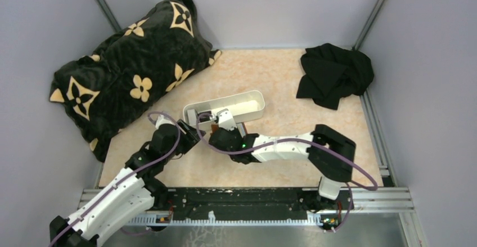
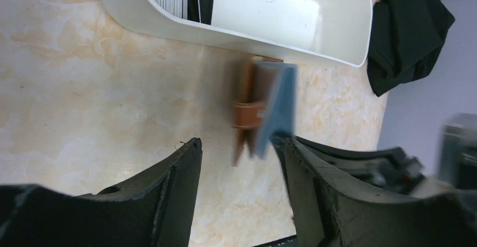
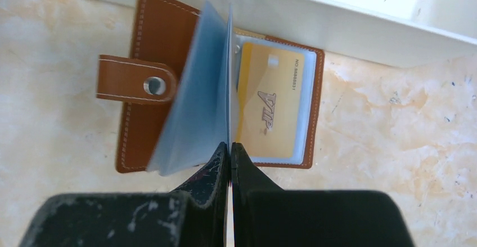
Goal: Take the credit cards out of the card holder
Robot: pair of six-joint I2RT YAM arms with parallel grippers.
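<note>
One gold card [image 3: 270,109] at least sat pocketed in the open card holder [image 3: 152,39] mid-frame beside the white tray [image 3: 337,27], right jaws pinched together on its blue sleeve [image 3: 191,106], left jaws apart.

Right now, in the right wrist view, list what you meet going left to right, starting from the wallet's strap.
snap strap → blue plastic sleeves → gold card → tabletop
</note>
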